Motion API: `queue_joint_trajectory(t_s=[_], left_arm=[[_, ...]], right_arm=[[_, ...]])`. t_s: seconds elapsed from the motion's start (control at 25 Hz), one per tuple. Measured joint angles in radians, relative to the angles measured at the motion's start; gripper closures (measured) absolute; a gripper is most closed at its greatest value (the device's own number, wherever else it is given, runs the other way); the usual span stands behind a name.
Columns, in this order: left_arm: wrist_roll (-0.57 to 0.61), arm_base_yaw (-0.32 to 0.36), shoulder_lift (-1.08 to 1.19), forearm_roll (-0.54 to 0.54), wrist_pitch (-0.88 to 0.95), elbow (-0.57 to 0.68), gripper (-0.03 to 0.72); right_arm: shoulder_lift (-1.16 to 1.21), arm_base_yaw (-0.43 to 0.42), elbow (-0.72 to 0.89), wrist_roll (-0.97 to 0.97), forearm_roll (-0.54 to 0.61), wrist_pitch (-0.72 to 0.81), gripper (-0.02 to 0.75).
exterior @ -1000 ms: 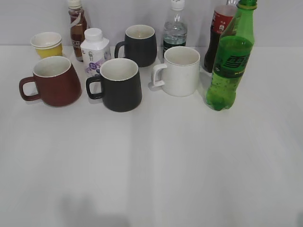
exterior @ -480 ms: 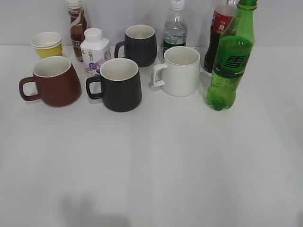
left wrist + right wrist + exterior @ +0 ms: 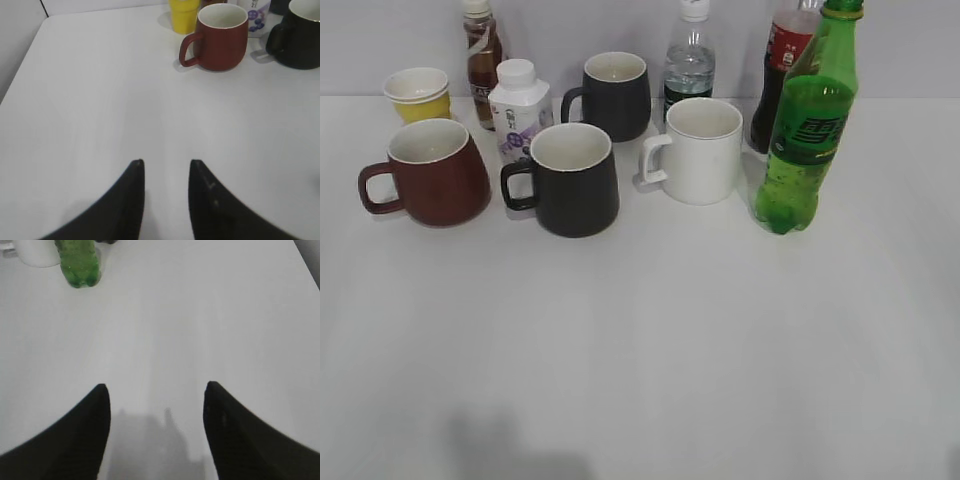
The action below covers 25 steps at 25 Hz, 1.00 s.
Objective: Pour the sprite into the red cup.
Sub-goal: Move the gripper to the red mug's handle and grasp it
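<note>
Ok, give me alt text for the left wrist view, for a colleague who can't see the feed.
The open left gripper hovers over bare white table, holding nothing. Ahead and to the right stands the red cup, empty, handle pointing left. Behind it is a yellow paper cup; a black mug sits at the right edge.

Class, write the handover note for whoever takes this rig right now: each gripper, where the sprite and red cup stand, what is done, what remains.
Left gripper: open, empty, over bare table, red cup ahead of it.
Right gripper: open wide, empty, sprite ahead to its left.
Sprite stands upright at the right end of the row, uncapped, beside the white mug.
Red cup upright at the left end, handle pointing left.
Done: nothing.
Left: grasp the sprite, carry it to the red cup, pour.
</note>
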Motion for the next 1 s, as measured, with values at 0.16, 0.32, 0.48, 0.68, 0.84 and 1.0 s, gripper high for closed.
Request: queue_joint_trajectory(t_s=[0.16,0.32,0.48,0.68,0.84,1.0], left_arm=[[0.0,0.0,0.016,-0.006,-0.016,-0.01,0.449],[0.0,-0.006,0.097,-0.002,-0.227,-0.01,0.449],[0.0,-0.01,0.223,-0.002,-0.564,0.049,0.447],[0.0,-0.01,0.487,-0.002,-0.846,0.122,0.448],[0.0,-0.01,0.739,-0.031,-1.015,0.123,0.447],[0.0,-0.01,0.984,-0.067,-1.106,0.127,0.444]], right_arm=[[0.002,0.0,-0.014,0.0,0.021,-0.159,0.295],[0.106,0.0,0.015,0.0,0.06,-0.46,0.295],[0.281,0.01,0.069,0.0,0.06,-0.638,0.295],[0.484,0.081,0.088,0.0,0.041,-0.865,0.295],[0.642,0.1,0.089,0.0,0.038,-1.009,0.295],[0.768,0.1,0.089,0.0,0.042,-1.161,0.295]])
